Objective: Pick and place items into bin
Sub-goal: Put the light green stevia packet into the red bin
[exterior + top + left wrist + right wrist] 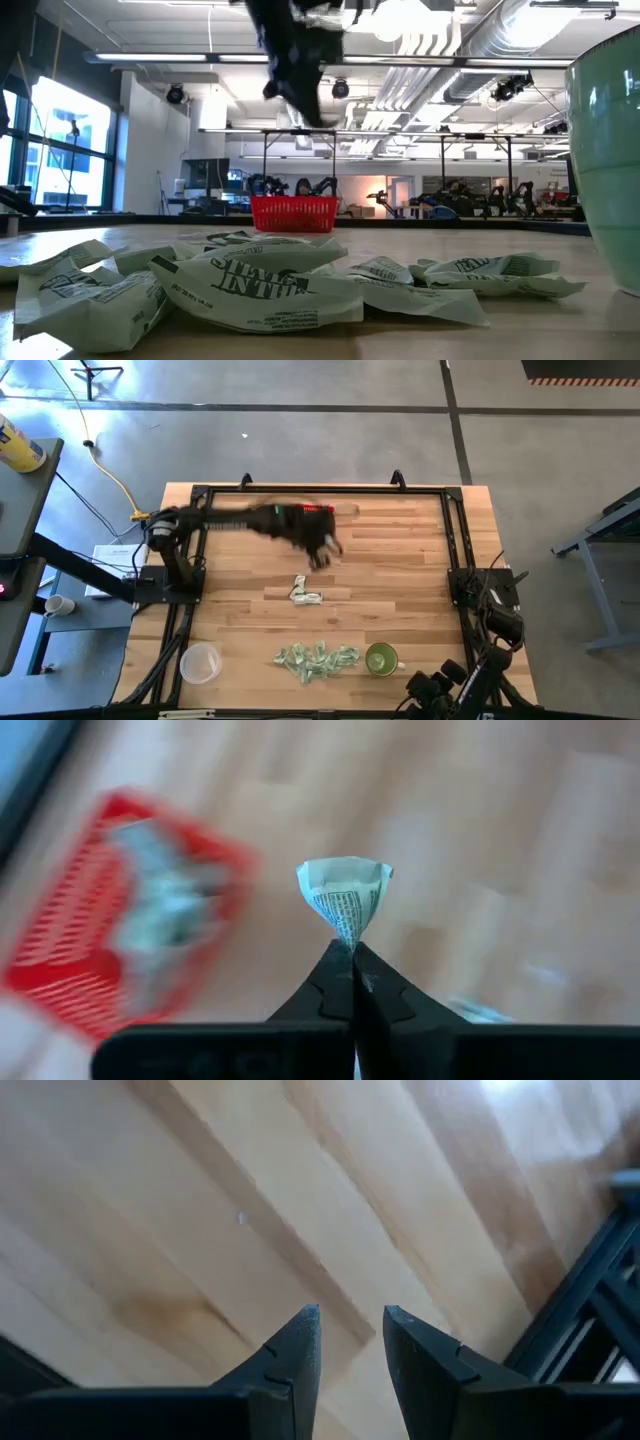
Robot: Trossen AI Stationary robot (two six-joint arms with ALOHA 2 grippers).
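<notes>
The left gripper (352, 952) pinches a crumpled green-and-white paper item (344, 897) above the wooden bench (400, 560), near the red mesh bin (293, 213) by the far edge. Loose items (316, 659) cluster along the near edge. The right gripper (350, 1330) waits, narrowly parted.

Showing dark, matte black arms; wedge-shaped, tapering fingers (300, 1342) with notched inner edges; black cabling trailing alongside.

Motion blur smears the left arm (250, 520) and the red bin (120, 950); bright ceiling lights (400, 20) glare overhead, near green cup (610, 160) soft-focused.
</notes>
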